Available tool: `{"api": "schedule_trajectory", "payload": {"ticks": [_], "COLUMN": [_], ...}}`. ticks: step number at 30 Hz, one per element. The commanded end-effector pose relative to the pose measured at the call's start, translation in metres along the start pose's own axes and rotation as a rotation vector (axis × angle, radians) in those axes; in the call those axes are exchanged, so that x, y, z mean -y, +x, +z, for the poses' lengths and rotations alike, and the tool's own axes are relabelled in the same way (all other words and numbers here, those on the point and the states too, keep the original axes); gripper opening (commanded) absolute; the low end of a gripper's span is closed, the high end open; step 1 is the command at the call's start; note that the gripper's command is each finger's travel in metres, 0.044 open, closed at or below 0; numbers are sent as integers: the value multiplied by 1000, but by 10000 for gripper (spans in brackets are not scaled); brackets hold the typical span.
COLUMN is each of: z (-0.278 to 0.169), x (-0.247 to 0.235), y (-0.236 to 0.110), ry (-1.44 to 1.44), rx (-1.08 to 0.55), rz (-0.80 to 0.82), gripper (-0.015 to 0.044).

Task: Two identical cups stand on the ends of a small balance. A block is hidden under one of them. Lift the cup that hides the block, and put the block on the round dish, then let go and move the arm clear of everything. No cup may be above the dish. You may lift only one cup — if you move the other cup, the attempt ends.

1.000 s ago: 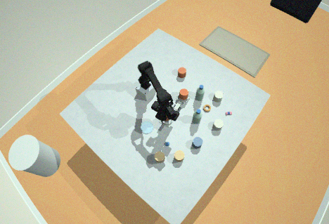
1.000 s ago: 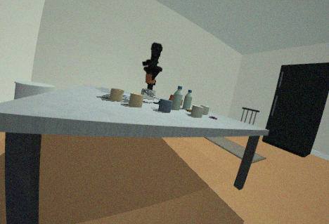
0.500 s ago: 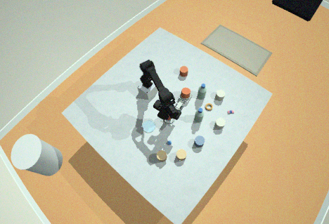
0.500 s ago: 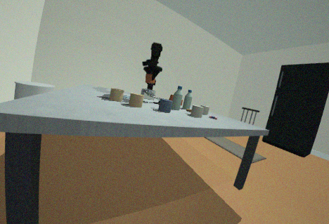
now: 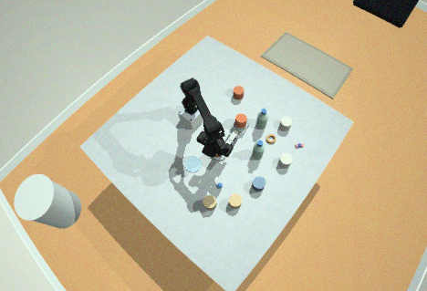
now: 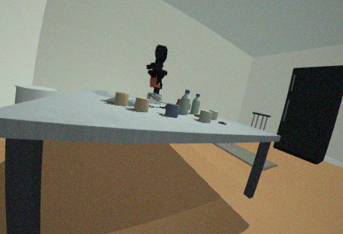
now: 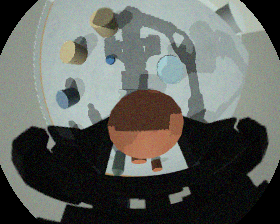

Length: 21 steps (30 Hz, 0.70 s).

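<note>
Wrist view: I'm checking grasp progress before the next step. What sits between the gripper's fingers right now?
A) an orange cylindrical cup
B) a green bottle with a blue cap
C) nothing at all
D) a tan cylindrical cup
A: the orange cylindrical cup fills the space between the dark fingers of the gripper, held up off the white table, while the tan cups lie far beyond it.

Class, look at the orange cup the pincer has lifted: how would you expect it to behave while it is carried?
The orange cup probably stays rigid: its round wall shows no denting where the pincer clamps it. It looks hollow, so likely light for its size. Its smooth, curved side may slip or twist if the grip loosens; set down on its side, it would probably roll.
</note>
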State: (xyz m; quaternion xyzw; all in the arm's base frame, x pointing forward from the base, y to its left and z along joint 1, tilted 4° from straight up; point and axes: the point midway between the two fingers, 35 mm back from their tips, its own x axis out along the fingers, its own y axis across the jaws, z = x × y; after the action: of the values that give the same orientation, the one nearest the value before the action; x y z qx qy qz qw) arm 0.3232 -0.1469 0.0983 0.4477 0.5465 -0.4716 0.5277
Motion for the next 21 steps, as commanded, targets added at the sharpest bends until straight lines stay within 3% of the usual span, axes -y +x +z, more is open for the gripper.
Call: {"api": "schedule_trajectory", "payload": {"ticks": [1, 21], "z": [17, 78], "x": [14, 96], "y": [5, 40], "ry": [7, 8], "rx": [4, 13], "rz": [2, 1], "gripper": [0, 0]}}
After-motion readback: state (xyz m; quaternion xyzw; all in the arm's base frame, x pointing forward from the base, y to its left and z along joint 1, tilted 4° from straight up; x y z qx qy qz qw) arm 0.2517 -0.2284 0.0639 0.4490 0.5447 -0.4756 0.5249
